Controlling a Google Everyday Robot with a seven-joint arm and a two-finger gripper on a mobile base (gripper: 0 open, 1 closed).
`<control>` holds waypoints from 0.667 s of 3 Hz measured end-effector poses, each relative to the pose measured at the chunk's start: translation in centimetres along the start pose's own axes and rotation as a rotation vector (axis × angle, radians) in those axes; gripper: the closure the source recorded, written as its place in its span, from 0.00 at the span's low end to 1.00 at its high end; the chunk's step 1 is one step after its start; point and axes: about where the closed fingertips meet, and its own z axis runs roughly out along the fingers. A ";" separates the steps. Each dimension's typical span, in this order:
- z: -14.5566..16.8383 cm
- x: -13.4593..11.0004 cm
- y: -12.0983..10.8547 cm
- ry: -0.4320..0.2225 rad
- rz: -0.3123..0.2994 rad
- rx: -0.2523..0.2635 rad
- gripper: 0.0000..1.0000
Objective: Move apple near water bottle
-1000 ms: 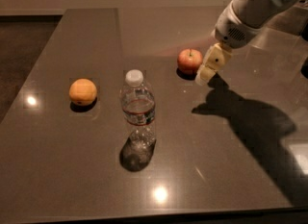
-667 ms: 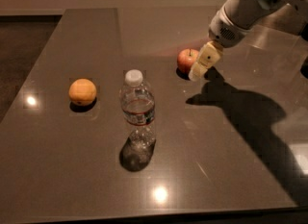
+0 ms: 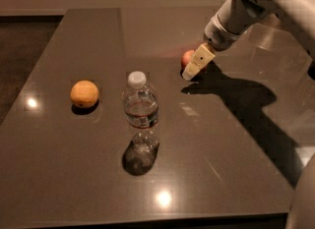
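The apple (image 3: 187, 57), red with a pale patch, sits on the dark table right of centre, mostly hidden behind my gripper. The gripper (image 3: 196, 64) reaches in from the upper right, and its cream-coloured fingertips come down over the apple's front and right side. The water bottle (image 3: 141, 106), clear with a white cap and a label band, stands upright near the table's middle, to the left of the apple and nearer the camera.
An orange round fruit (image 3: 84, 93) lies on the left part of the table (image 3: 221, 164). The arm casts a broad shadow across the right side. The table's front edge runs along the bottom.
The gripper has moved left and down toward the apple and now covers most of it. The bottle and the orange fruit have not moved.
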 end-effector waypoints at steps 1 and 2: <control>0.9 -0.1 -0.4 0.000 0.015 -0.013 0.24; 0.7 -0.3 0.1 -0.022 0.002 -0.024 0.56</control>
